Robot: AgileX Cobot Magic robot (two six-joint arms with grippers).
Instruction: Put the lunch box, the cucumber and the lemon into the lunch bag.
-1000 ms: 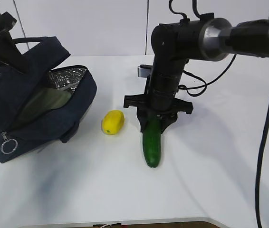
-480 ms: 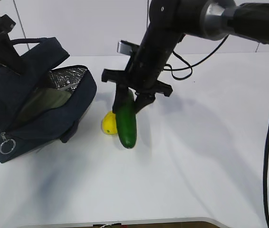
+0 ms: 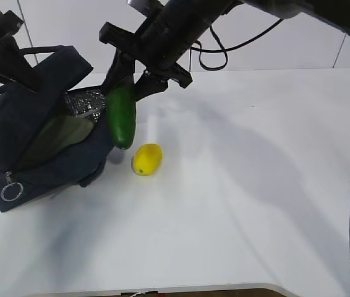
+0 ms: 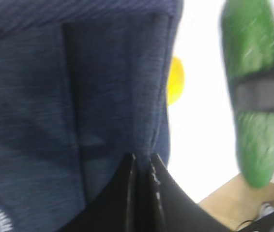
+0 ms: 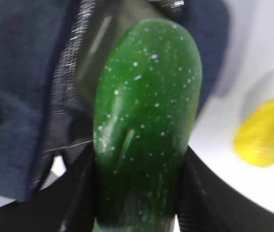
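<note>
Cucumber (image 3: pixel 120 117) hangs tip-down in the right gripper (image 3: pixel 130 86), fingers clamped on its upper end, lifted off the table (image 3: pixel 255 185) right at the open edge of the lunch bag (image 3: pixel 20 136), foil lining showing and a sage-green lid visible inside. Lemon (image 3: pixel 146 159) sits on the table just beside the bag's corner, below the cucumber's tip. Left gripper (image 4: pixel 142 169) has its fingers pinched nearly together on a fold of the navy bag fabric.
</note>
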